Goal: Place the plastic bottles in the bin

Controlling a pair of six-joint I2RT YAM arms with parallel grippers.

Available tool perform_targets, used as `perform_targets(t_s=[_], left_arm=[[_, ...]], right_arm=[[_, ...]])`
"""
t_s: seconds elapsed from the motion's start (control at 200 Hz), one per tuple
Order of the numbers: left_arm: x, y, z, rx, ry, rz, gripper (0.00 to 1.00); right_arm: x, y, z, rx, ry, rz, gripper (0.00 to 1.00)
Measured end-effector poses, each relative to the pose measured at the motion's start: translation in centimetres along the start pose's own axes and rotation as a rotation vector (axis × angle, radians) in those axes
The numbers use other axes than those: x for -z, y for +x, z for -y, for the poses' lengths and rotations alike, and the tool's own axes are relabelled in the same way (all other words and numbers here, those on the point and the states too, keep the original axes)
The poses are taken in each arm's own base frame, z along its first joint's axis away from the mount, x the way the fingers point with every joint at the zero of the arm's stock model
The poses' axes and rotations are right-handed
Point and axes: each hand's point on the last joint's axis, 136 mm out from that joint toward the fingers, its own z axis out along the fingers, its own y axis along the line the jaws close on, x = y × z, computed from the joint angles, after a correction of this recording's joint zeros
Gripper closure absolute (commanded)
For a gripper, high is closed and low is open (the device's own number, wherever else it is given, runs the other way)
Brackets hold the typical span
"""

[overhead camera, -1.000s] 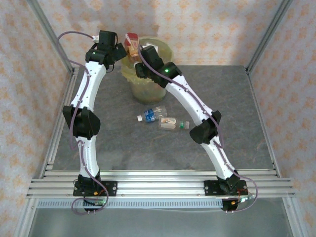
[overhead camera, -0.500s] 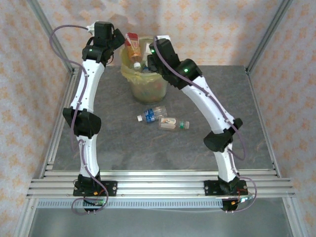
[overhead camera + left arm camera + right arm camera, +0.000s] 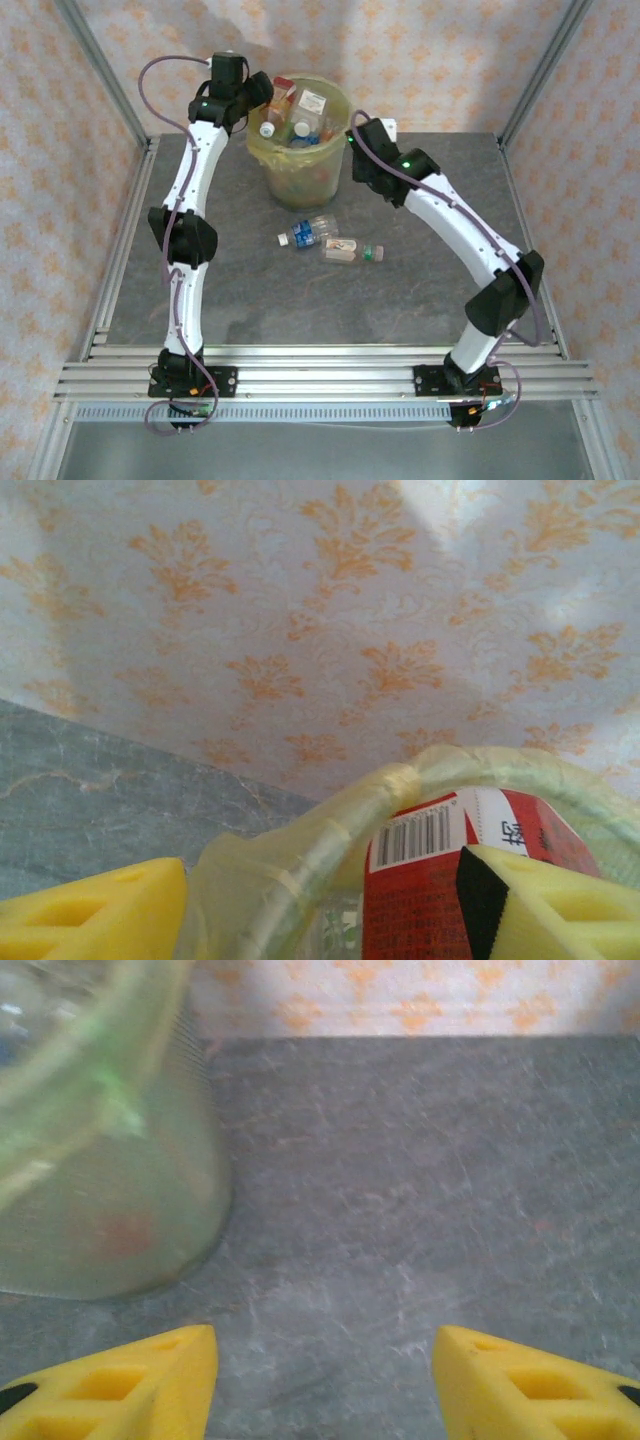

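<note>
The round tapered bin (image 3: 298, 185), lined with a yellowish translucent plastic bag, stands at the far centre of the grey marbled desk (image 3: 420, 300). It holds several small plastic bottles (image 3: 300, 118).

Two more lie on the desk just in front of the bin, side by side: a clear blue-labelled bottle (image 3: 307, 232) and a clear orange-labelled bottle (image 3: 352, 250).

Left tool (image 3: 322, 915): yellow fingers spread, straddling the bin rim, with a red-labelled barcoded bottle (image 3: 420, 875) inside the bin between them.

Right tool (image 3: 325, 1380): fingers spread, nothing between them, high over the desk just beside the bin's right wall.
</note>
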Motion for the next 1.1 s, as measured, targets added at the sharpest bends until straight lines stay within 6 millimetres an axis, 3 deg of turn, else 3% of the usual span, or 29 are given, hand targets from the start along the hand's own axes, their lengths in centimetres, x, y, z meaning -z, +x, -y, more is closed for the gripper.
perform_targets(t_s=[0.1, 0.225, 0.4, 0.555, 0.671, 0.886, 0.986, 1.101], left_arm=[[0.1, 0.0, 0.2, -0.047, 0.009, -0.002, 0.29], [0.2, -0.2, 0.2, -0.089, 0.004, 0.005, 0.26], [0.8, -0.8, -0.4, -0.097, -0.013, 0.009, 0.19], [2.6, -2.2, -1.1, -0.085, -0.039, 0.026, 0.09], [6.0, -5.2, -0.9, -0.073, -0.037, 0.098, 0.07], [15.4, -10.9, 1.2, -0.057, 0.01, 0.266, 0.06], [19.1, -11.3, 1.3, -0.049, 0.013, 0.288, 0.05], [21.7, -9.4, 0.0, -0.033, -0.015, 0.257, 0.04]], right_arm=[[0.0, 1.3, 1.4, -0.034, 0.004, -0.019, 0.4], [0.2, 2.5, 1.6, -0.041, -0.014, -0.039, 0.38], [-0.5, 5.0, 0.5, -0.007, -0.082, -0.119, 0.29], [-0.9, 8.0, -1.1, 0.097, -0.191, -0.216, 0.12], [-1.5, 10.5, -1.6, 0.175, -0.238, -0.285, 0.0], [-2.9, 14.1, -2.8, 0.303, -0.315, -0.391, 0.01], [-3.7, 15.4, -3.4, 0.355, -0.345, -0.432, 0.01], [-4.8, 17.2, -4.0, 0.407, -0.376, -0.49, 0.01]])
